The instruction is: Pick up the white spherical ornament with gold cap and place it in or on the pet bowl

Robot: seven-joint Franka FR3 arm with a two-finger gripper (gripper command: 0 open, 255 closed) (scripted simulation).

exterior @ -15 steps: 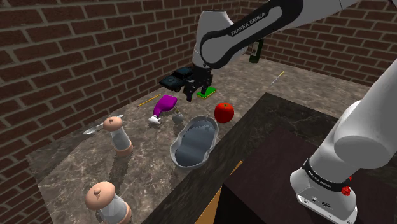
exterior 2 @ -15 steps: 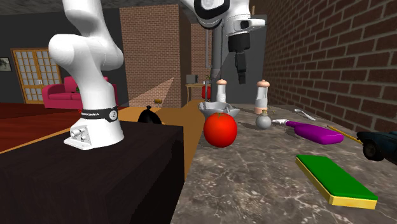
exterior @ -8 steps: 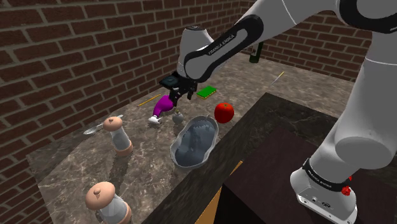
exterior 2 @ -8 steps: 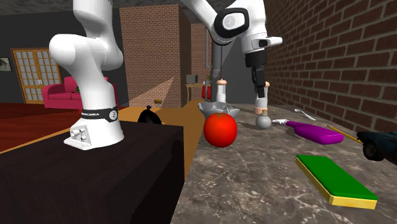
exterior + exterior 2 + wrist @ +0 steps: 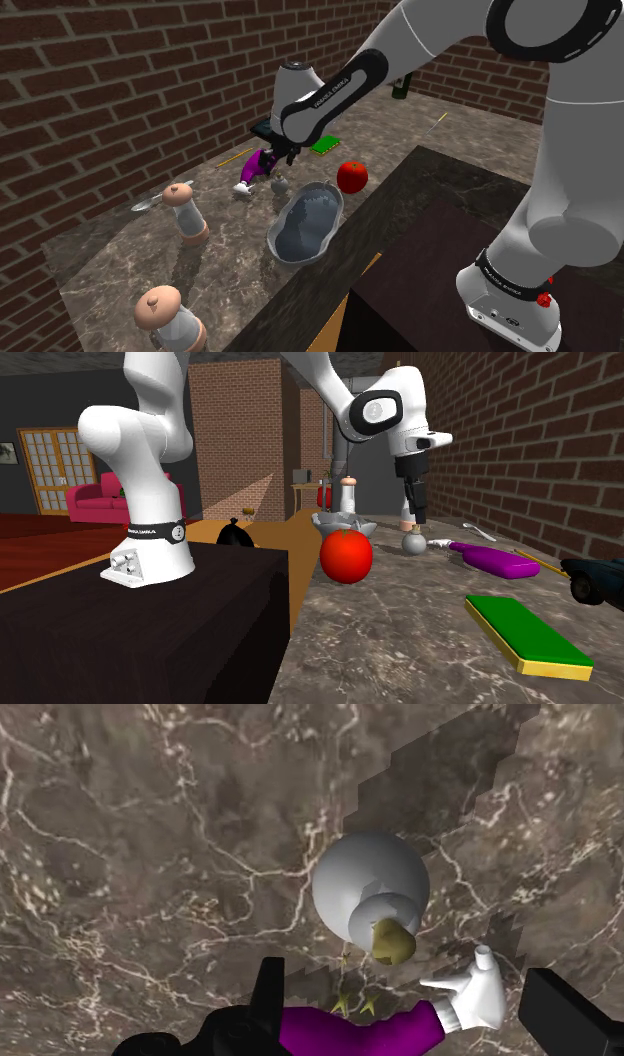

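**A marbled counter, well scattered**

The brown marbled counter runs along the brick wall. Near the middle of its open edge sits a grey pet bowl, with a red tomato just beside it. A pale round ornament with a gold cap rests just wallward of the bowl, close to a purple spray bottle with a white nozzle lying flat. Two wooden-topped grinders stand toward one end, with a spoon nearer the wall edge. Toward the other end are a green sponge, a dark toy car and a green bottle.

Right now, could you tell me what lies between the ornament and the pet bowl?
Nothing: in the shoulder view, bare marble counter separates the grey ornament from the pet bowl.
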